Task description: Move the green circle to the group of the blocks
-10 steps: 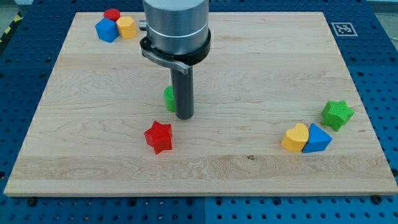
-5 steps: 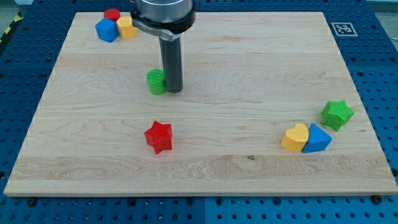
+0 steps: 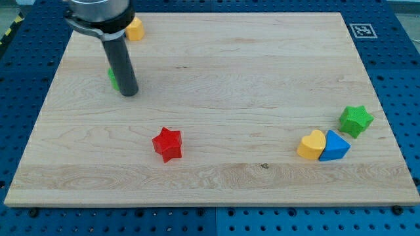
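Moved: green circle (image 3: 113,78) and my tip (image 3: 128,94) are shifting toward the view's upper left.
Tip: bare rod, gripping nothing, touching the circle's right.
Group: yellow block (image 3: 135,29) is showing at top; arm is hiding others.
Elsewhere: red star (image 3: 167,143) is sitting apart.

You're looking at a lab test rig: a pale wooden bench (image 3: 216,164) sits on a blue perforated base (image 3: 403,72) with a regular grid of holes, a black-and-white marker (image 3: 360,30) is fixed at the bench's far right corner, and yellow-black hazard tape (image 3: 9,31) shows far left.
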Controlling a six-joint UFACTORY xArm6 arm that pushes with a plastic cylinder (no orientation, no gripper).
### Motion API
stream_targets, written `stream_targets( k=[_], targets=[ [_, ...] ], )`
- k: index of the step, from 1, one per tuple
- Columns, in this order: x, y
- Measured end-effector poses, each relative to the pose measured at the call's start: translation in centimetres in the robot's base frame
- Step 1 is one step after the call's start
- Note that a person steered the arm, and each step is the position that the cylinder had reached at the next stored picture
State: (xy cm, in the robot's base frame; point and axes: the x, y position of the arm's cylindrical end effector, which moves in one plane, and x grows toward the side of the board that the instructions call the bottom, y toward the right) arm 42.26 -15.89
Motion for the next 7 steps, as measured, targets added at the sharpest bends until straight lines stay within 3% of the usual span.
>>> stream_targets(
  k=[3,7],
  targets=[
    [-1.0,-2.0],
    [-9.6,-2.1]
  ],
)
